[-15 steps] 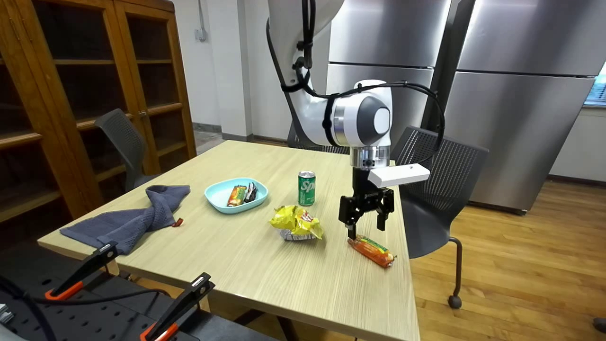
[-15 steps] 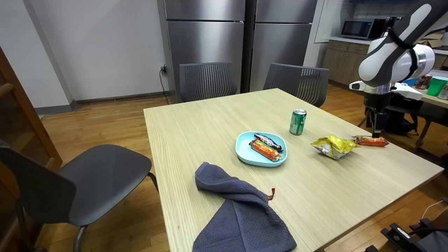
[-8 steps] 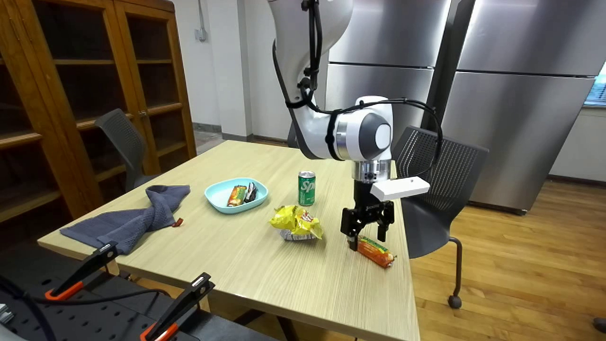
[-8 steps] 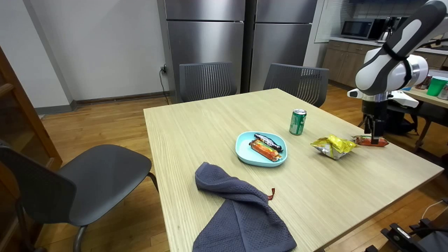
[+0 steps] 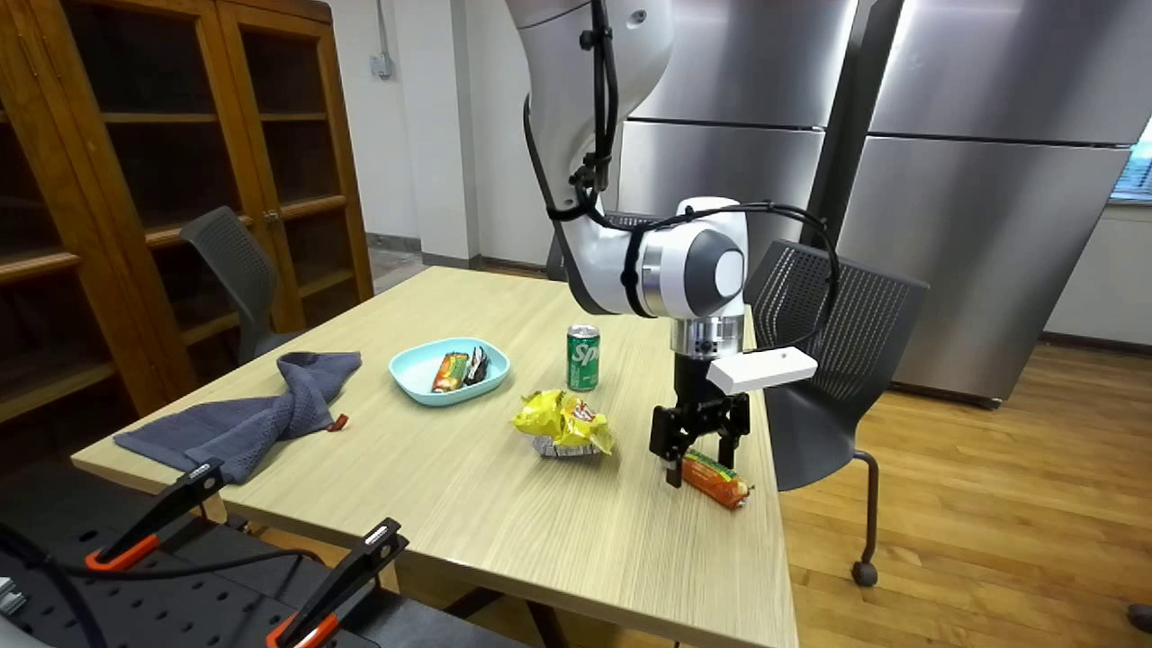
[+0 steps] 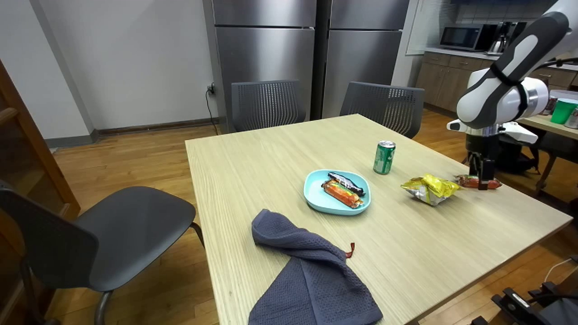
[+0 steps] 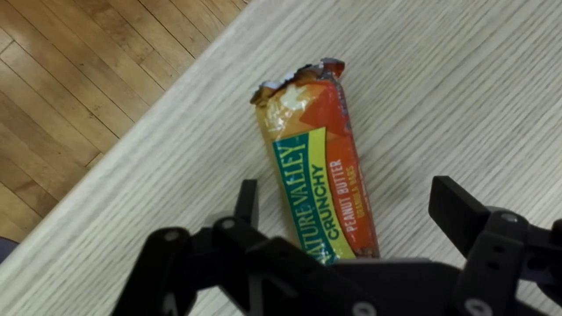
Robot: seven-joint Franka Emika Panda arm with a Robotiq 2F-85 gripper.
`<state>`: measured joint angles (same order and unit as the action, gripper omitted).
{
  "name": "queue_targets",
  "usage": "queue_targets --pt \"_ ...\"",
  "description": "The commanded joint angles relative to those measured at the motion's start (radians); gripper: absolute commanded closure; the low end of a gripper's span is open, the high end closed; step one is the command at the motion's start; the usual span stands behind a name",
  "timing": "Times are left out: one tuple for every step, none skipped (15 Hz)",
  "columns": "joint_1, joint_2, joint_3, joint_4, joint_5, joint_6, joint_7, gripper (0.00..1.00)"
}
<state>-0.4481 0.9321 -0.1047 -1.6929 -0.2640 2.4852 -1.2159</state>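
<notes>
Indeed, the long orange, green and yellow plastic-wrapped granola bar (image 7: 314, 171) lies within the spread of the black 2-fingered hand (image 7: 343, 199).
In the wrist view its long axis runs from between 11 and 12 o'clock to between 5 and 6, that lower end hidden by the hand, crossing the line between the fingertips (image 7: 457, 210). These stand wide apart at 9 and 3, gripping nothing; the bar, flat on the pale wood-grain desk (image 7: 439, 87), sits nearer the 9 o'clock side.
</notes>
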Motion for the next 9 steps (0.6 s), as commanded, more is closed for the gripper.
queue_targets --pt "-0.007 0.0 -0.001 0.017 0.005 -0.005 -0.046 0.28" --pt "-0.007 -0.001 -0.002 0.017 0.007 -0.006 -0.049 0.34" --pt "-0.007 -0.001 -0.003 0.017 0.007 -0.006 -0.05 0.44" --pt "-0.007 -0.001 -0.004 0.017 0.007 -0.008 -0.051 0.51" --pt "-0.006 -0.002 -0.005 0.016 0.007 -0.007 -0.051 0.6" --pt "-0.006 -0.005 -0.006 0.016 0.008 -0.008 -0.05 0.67" --pt "-0.009 -0.014 -0.005 0.009 0.01 -0.011 -0.053 0.75" --pt "-0.011 -0.033 -0.004 -0.007 0.02 -0.014 -0.043 0.82" --pt "-0.013 -0.047 -0.003 -0.018 0.024 -0.014 -0.041 0.83"
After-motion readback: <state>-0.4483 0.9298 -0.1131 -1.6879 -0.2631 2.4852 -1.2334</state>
